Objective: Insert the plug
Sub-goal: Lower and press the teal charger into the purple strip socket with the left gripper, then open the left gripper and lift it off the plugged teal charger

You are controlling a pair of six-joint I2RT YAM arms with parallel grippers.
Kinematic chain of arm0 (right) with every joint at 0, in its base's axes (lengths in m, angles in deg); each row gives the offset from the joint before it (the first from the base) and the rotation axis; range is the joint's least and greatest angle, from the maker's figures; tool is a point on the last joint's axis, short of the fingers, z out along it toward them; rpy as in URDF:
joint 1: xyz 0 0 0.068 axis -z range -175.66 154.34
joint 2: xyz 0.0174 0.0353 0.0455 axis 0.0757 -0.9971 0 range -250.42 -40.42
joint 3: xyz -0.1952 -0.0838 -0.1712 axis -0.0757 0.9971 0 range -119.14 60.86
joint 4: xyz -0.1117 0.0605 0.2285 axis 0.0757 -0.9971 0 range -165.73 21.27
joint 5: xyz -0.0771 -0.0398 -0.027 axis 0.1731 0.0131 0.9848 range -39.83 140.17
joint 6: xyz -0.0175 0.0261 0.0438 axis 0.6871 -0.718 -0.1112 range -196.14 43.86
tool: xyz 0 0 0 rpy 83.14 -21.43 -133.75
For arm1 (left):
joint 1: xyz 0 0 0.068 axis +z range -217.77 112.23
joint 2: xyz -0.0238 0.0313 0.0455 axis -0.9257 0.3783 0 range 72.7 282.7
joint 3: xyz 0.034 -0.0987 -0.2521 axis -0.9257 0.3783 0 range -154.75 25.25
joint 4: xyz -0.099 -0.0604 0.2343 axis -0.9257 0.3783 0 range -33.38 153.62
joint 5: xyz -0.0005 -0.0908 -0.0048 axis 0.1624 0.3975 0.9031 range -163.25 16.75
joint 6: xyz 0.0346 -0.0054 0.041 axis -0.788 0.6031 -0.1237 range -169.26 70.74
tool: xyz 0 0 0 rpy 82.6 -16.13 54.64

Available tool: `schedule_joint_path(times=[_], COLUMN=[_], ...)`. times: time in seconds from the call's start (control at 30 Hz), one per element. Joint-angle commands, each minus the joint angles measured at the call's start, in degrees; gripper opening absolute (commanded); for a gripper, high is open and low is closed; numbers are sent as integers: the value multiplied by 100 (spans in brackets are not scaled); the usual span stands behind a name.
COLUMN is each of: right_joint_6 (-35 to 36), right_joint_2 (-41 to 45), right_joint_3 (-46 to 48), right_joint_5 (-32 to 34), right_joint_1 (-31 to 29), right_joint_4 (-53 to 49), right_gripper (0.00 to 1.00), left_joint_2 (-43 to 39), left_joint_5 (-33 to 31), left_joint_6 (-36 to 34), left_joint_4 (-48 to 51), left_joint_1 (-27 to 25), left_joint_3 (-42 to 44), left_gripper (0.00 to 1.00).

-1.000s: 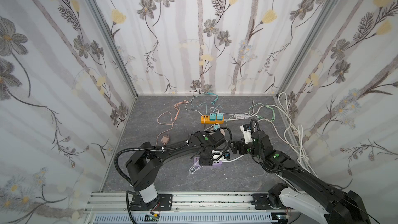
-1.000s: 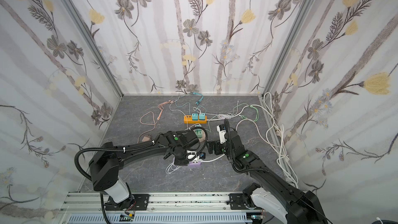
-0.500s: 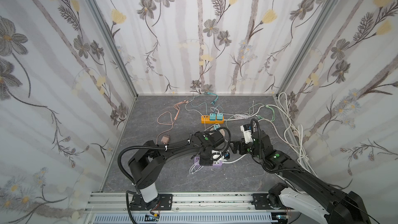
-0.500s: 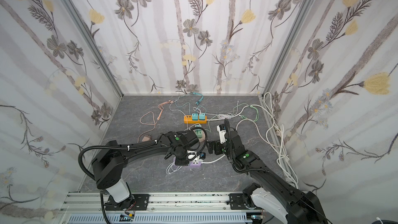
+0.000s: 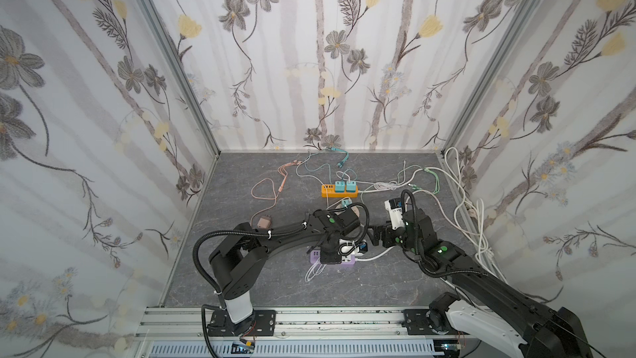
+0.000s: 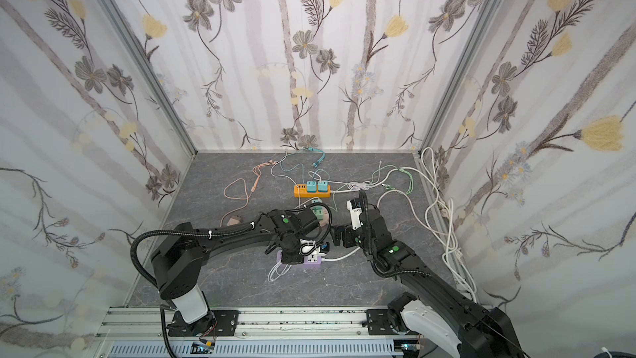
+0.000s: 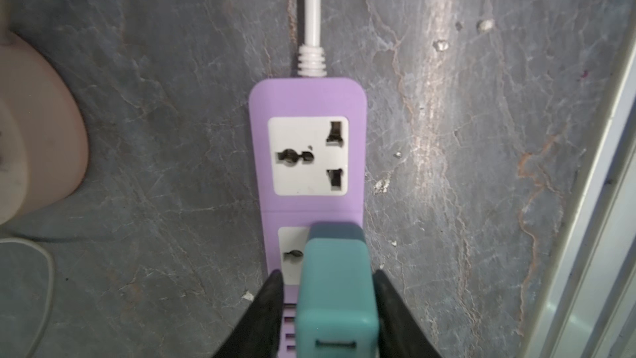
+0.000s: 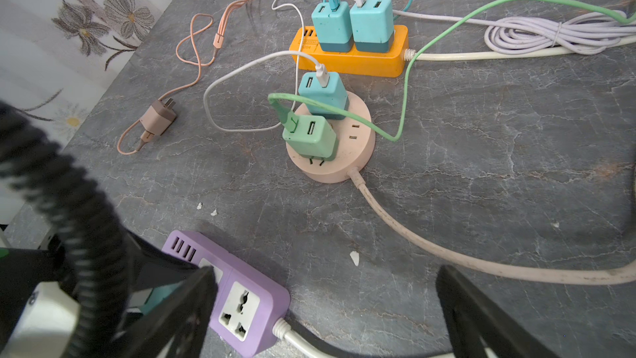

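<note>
A teal plug (image 7: 335,287) stands upright in the near socket of the purple power strip (image 7: 309,105), whose far socket is free. My left gripper (image 7: 327,275) straddles the plug with its jaws open; a gap of purple shows beside one finger (image 7: 272,291). In both top views the left wrist (image 5: 339,232) covers the plug above the strip (image 5: 348,262) (image 6: 313,261). My right gripper (image 8: 325,270) hangs wide open and holds nothing, well above the table at the strip's (image 8: 254,291) cord end, to the right of it in a top view (image 5: 373,235).
A round pink socket hub (image 8: 344,153) with a green and a teal charger sits behind the strip. Farther back lies an orange strip (image 5: 339,191) with two teal chargers. A loose pink charger (image 5: 264,222) lies left. White cables (image 5: 471,222) pile along the right wall.
My left gripper's jaws have spread apart from the teal plug, which stays seated in the strip. The right arm has not moved.
</note>
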Motion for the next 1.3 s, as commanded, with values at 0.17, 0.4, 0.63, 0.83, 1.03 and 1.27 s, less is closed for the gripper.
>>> schedule_joint_path(times=[0.17,0.4,0.63,0.83,1.03,1.27], right_joint_6=[153,258,540,414,1014,1280], right_joint_2=[-114,-168,-580,-1061,-1517,-2042], right_joint_3=[-158,14,-57,-8,21,-50], right_joint_5=[-16,-505,-436,-536,-573,61], right_joint_1=[4,-18,-389,-924,-1828,-2136], right_joint_4=[131,900,629,-274,-282,62], right_gripper=[99,99,99,91,74,57], left_joint_2=[-1647,-3081,-2748,-2641,-2641,-2599], left_joint_5=[300,-958,-1615,-1028,-49,-566], left_joint_6=[577,2221,5514,6834,8028,8159], left_joint_4=[-1354,-2969,-2179,-1918,-2657,-2361], left_joint_1=[460,1125,2105,2456,2500,2735], left_joint_3=[724,1642,1509,2025,2978,3102], left_gripper=[91,100,100,100,100,100])
